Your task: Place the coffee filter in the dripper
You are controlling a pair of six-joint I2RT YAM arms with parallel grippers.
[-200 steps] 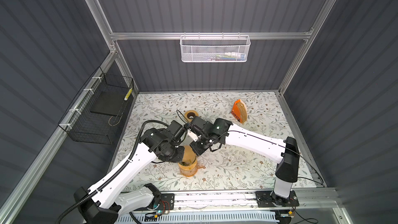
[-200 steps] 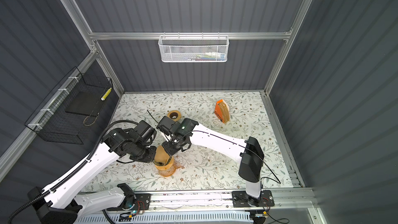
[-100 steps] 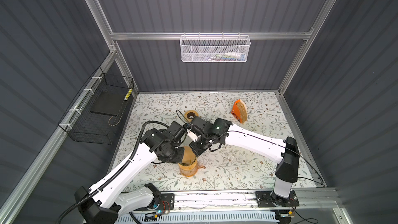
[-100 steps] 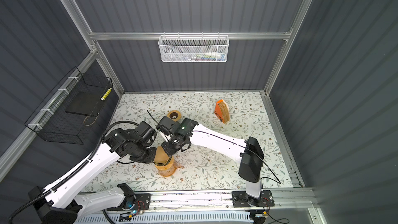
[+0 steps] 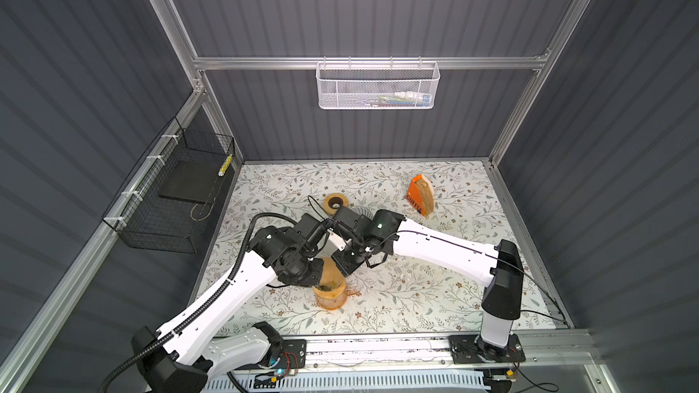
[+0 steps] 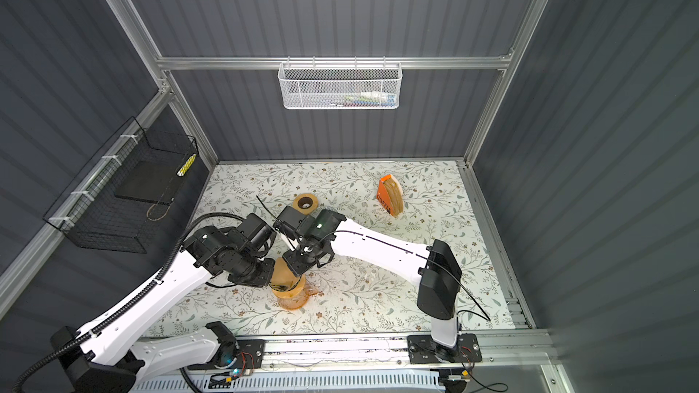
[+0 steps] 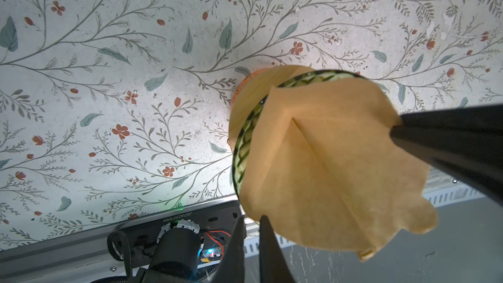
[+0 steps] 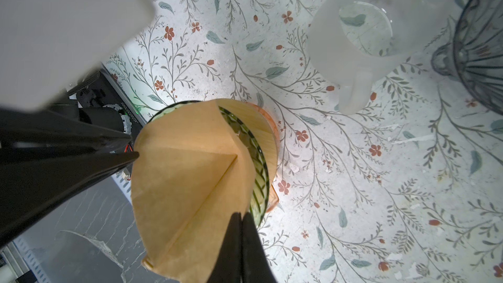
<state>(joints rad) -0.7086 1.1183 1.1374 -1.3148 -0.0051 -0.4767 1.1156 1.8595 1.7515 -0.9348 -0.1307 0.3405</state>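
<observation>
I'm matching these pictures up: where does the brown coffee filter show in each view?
A top view: coffee filter below centre.
A top view: coffee filter below, left of centre.
Left wrist: coffee filter large, close up.
Right wrist: coffee filter large, close up.
Shared landmark: green-patterned glass rim beneath it.

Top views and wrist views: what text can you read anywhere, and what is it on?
"COFFEE": on the side of the orange cardboard filter box.
Upside-down label on the black arm-base plate: seems to begin "JA26", rest too small.
Print on the tube in the white mesh wall basket: too small to read.
</observation>
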